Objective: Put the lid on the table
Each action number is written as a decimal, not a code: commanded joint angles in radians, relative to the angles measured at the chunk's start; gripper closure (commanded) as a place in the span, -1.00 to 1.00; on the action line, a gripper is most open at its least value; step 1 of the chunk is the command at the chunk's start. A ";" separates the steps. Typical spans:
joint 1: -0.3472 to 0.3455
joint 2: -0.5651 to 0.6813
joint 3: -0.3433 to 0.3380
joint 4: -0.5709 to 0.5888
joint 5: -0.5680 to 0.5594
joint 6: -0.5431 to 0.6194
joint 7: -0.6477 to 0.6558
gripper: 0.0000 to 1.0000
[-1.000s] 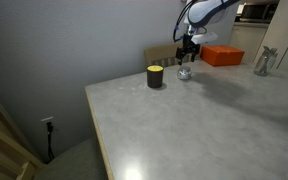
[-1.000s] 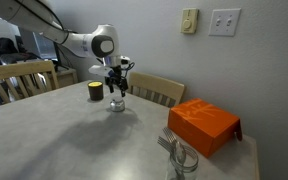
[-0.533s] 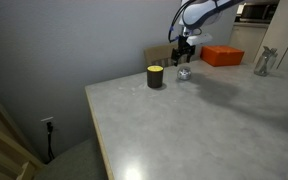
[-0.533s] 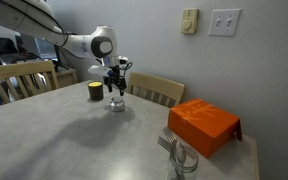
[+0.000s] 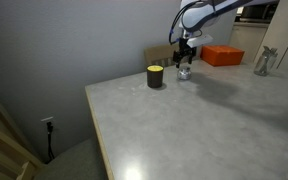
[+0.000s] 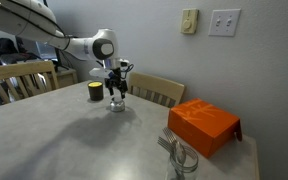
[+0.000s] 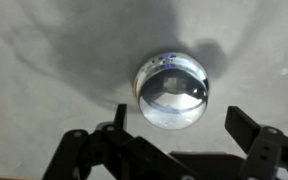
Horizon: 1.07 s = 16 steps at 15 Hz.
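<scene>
Pincer lower than a second ago; sank in small steps, near far edge of worktop. Same descent seen in both exterior views: pincer now closer above lid, where earlier fingertips hung higher over it. Gap between fingertips and lid narrower. Arm's wrist section brought down with it. Wrist view: lid clear of both spread fingers.

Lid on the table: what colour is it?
The lid is shiny silvery-grey, almost mirror-like; the wrist view shows it best.
</scene>
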 commanded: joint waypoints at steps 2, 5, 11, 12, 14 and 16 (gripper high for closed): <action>-0.023 0.008 -0.003 0.008 0.012 -0.004 0.001 -1.00; -0.029 0.028 0.022 0.028 0.037 0.003 -0.012 -1.00; -0.022 0.050 0.044 0.058 0.030 -0.018 -0.018 -1.00; -0.023 0.049 0.042 0.059 0.028 -0.020 -0.017 -1.00; -0.025 0.045 0.039 0.053 0.027 -0.020 -0.014 -1.00; -0.029 0.042 0.037 0.046 0.027 -0.018 -0.012 -1.00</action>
